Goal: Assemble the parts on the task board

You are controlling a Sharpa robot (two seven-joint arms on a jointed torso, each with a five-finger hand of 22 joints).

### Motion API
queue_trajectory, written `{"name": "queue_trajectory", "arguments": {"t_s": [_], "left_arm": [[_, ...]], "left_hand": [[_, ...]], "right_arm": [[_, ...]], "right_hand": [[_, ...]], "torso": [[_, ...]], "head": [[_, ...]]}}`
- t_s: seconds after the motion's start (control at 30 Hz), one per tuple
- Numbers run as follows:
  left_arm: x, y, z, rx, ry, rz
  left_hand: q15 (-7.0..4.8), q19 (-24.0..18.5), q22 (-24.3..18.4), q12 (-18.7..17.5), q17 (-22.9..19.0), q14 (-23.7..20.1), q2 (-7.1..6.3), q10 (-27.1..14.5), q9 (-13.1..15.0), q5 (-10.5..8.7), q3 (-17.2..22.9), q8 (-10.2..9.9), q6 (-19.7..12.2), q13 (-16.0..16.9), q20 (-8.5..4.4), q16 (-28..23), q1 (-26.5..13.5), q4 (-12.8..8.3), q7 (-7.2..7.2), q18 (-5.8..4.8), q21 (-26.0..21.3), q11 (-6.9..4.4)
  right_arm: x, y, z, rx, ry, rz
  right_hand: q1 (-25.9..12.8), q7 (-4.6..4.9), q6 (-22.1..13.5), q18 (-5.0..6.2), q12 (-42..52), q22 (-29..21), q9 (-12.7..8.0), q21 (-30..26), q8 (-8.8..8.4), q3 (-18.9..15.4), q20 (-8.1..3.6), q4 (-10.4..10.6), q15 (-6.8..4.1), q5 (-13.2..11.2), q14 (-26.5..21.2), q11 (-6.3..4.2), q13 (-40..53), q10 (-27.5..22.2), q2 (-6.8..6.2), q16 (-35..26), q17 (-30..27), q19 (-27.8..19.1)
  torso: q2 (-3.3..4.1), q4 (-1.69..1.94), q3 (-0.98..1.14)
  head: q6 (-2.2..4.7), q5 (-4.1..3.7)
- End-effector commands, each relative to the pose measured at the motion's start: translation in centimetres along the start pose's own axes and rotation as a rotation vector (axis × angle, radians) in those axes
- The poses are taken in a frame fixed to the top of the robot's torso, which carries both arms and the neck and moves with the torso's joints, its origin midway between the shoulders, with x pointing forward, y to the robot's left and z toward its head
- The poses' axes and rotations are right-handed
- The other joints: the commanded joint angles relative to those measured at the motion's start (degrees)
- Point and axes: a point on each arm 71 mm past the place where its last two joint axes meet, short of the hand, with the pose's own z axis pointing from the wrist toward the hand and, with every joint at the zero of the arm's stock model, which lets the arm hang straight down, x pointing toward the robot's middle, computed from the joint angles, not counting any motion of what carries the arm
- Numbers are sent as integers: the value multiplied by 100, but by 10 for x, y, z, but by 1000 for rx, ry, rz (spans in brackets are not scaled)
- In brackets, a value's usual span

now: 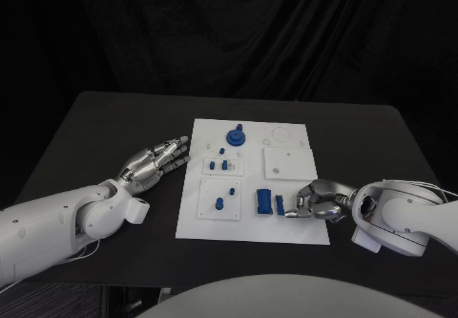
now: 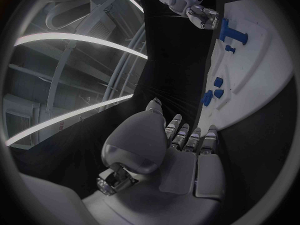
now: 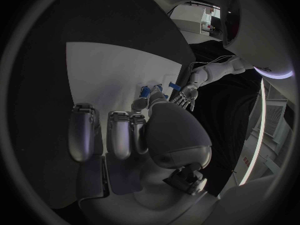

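Blue pieces are sitting scattered over the white task board point(image 1: 253, 228), which is lying in the middle of the black counter point(image 1: 95, 132). I am holding my left robot hand point(image 1: 157, 161) above the counter just beside the board's left edge, fingers stretched out flat and apart, grasping nothing. My right robot hand point(image 1: 313, 202) is working at the board's lower right, fingers curled in the air above the board, near a small blue block point(image 1: 280, 204) that is lying next to a taller blue block point(image 1: 263, 201). I cannot tell whether I am gripping anything, since my fingers are covering the space between them.

Further up the board, a round blue knob point(image 1: 235, 136) is standing in its place, and a few small blue pegs point(image 1: 224, 163) are standing on a raised white plate. Two more pegs are waiting on the plate below.

My worry from here is a poor hold. If my fingers only nudge the small block when I reach down for it, lifting could be letting it slip and tumble onto the board or off its edge. Curling in close to the taller block, I could also be knocking it askew. The board itself seems unfixed, so a sideways push might be sliding it across the counter.
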Motion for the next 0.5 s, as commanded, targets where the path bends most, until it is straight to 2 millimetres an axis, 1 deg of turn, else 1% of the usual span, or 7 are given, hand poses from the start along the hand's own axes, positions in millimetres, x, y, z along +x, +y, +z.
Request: {"name": "queue_trajectory", "arguments": {"t_s": [0.03, 0.2, 0.27, 0.37, 0.5], "left_arm": [[2, 0, 1, 14, 6, -10], [2, 0, 1, 14, 8, -11], [2, 0, 1, 13, 8, -11], [2, 0, 0, 13, 7, -11], [2, 0, 0, 13, 7, -11]], "left_hand": [[40, -6, -5, 28, -5, 11, -2, 1, 5, 27, 43, 27, 16, 7, 35, 1, 41, 0, 32, 38, 18, 21], [37, -7, -7, 29, -5, 10, -6, 2, 5, 31, 44, 27, 16, 7, 33, 1, 46, -2, 31, 38, 17, 23], [37, -7, -7, 29, -5, 10, -6, 2, 5, 31, 44, 27, 16, 7, 33, 1, 46, -2, 31, 38, 17, 23], [37, -7, -7, 29, -5, 10, -6, 2, 5, 31, 44, 27, 16, 7, 33, 1, 46, -2, 31, 38, 17, 23], [37, -7, -7, 29, -5, 10, -6, 2, 5, 31, 44, 27, 16, 7, 33, 1, 46, -2, 31, 38, 17, 23]], "right_arm": [[3, -3, 1, 38, 30, -26], [4, -2, 4, 42, 32, -28], [4, -2, 5, 42, 28, -27], [4, -2, 6, 42, 25, -27], [4, -1, 8, 42, 28, -29]], "right_hand": [[-46, 4, 32, -18, 15, 1179, 18, 16, -5, -40, -43, 2, -42, -38, 434, -43, 1508, 606, 7, 24, 631, 179], [-46, 4, 47, -18, 15, 1178, 28, 14, 2, -41, -43, 3, -42, -40, 435, -43, 1508, 606, 7, 26, 637, 178], [-61, 0, 73, -18, 15, 1178, 47, 14, 8, -46, -44, 30, -44, -17, 434, -46, 1508, 606, 49, 24, 631, 178], [-80, -2, 90, -19, 15, 1180, 59, 20, 9, -54, -45, 57, -45, 1, 435, -48, 1508, 606, 78, 26, 635, 181], [-95, -4, 103, -19, 15, 1180, 69, 20, 11, -59, -46, 77, -46, 14, 436, -50, 1508, 606, 101, 27, 640, 181]], "torso": [[3, 10, 0], [7, 7, -3], [7, 10, -4], [6, -1, -4], [6, 4, 0]], "head": [[-1, -17], [-1, -5], [-1, -8], [-1, 1], [-1, -9]]}}
